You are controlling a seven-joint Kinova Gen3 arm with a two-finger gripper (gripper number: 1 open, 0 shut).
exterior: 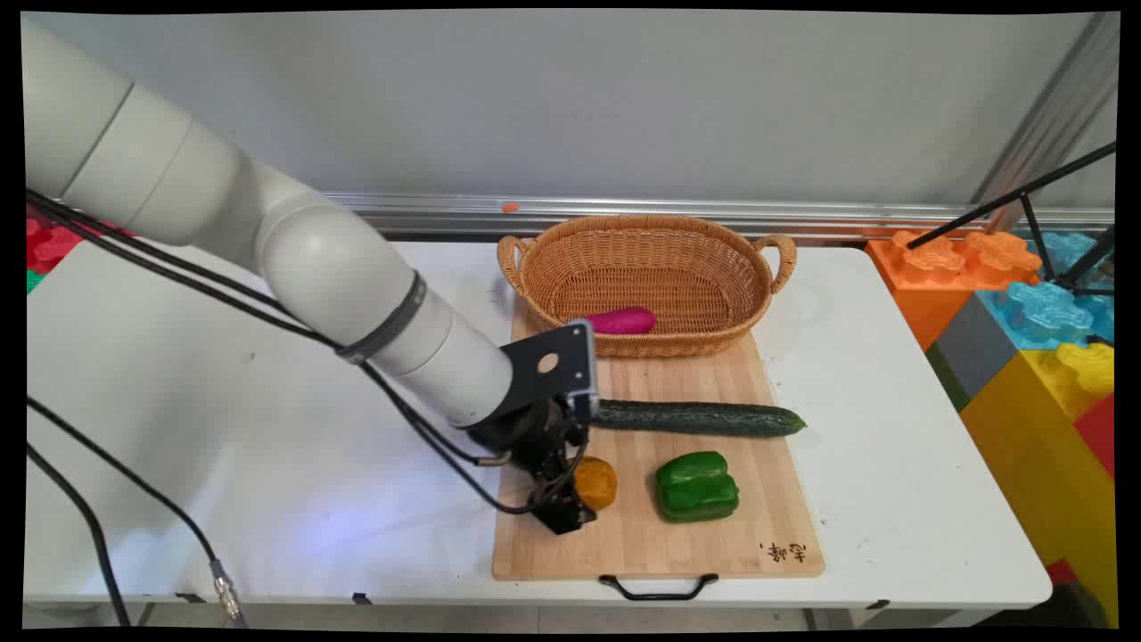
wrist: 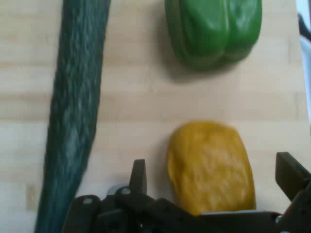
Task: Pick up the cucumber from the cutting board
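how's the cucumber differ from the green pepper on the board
The cucumber is long, thin and dark green; the green pepper is short, blocky and brighter green. The cucumber lies across the cutting board nearer the basket; the pepper sits nearer the board's handle. Both lie on the board, untouched by the gripper.

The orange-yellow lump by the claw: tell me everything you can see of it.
The orange-yellow lump is rounded and oblong, with a matte, slightly mottled skin; what food it is I cannot tell. It lies flat on the wooden cutting board, left of the green pepper and nearer than the cucumber. The open claw straddles it, fingers on either side; contact isn't visible.
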